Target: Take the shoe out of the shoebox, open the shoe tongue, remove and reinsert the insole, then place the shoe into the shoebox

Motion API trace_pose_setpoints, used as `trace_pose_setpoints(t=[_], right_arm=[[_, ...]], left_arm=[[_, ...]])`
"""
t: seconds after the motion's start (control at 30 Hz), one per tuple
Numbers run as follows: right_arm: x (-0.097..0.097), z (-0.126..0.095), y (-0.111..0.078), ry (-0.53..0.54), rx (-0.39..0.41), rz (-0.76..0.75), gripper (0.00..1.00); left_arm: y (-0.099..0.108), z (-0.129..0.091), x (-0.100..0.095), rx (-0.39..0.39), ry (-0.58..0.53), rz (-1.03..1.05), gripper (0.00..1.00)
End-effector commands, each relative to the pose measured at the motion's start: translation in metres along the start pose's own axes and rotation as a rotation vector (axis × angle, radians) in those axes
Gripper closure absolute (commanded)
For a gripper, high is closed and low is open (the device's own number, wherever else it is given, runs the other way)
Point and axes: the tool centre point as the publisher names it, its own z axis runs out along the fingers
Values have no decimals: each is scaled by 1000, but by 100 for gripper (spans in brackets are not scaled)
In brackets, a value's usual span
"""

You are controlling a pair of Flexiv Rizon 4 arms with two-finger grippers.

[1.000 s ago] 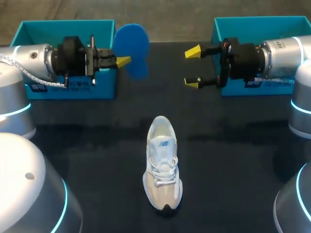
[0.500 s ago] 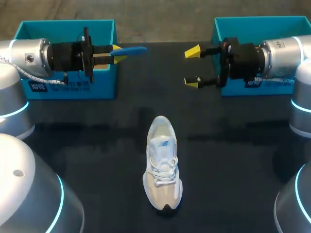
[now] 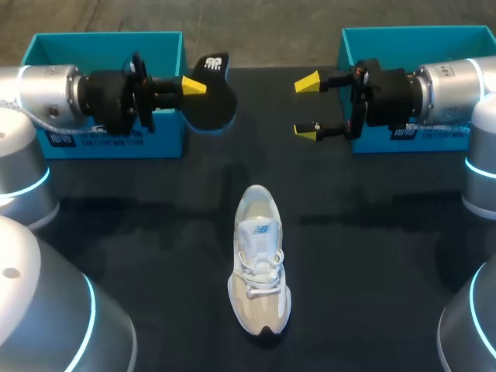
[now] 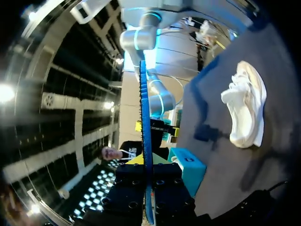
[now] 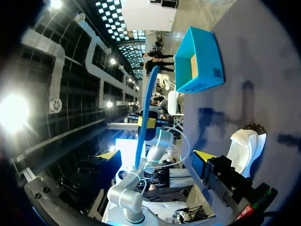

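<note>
My left gripper (image 3: 194,85) hangs above the table in front of the left teal shoebox (image 3: 108,136), shut on the insole (image 3: 211,101), whose dark top side faces up. In the left wrist view the insole (image 4: 144,117) stands edge-on as a thin blue strip between the fingers of my left gripper (image 4: 145,165). The white and beige shoe (image 3: 260,271) lies on the dark table, toe toward the front edge; it also shows to one side in the left wrist view (image 4: 247,110). My right gripper (image 3: 308,107) stands open and empty before the right teal shoebox (image 3: 411,46).
Both shoeboxes sit at the back of the table, one on each side. In the right wrist view the left shoebox (image 5: 200,61) and the shoe (image 5: 244,146) lie ahead of the fingers. Dark table (image 3: 155,232) spreads around the shoe.
My left wrist has turned, rotating the insole from its blue face, through edge-on, to its dark top side. The right arm and the shoe have stayed put.
</note>
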Motion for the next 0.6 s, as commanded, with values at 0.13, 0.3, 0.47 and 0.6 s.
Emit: trace_pose_setpoints(t=[0.13, 0.3, 0.47, 0.6], right_arm=[[0, 2, 0, -1, -2, 0, 0], [0, 2, 0, -1, -2, 0, 0], [0, 2, 0, -1, -2, 0, 0], [0, 2, 0, -1, -2, 0, 0]], left_arm=[[-1, 1, 9, 15, 53, 752, 100], [4, 2, 12, -22, 78, 769, 100], [10, 3, 11, -64, 84, 721, 100], [12, 7, 11, -78, 77, 683, 100]])
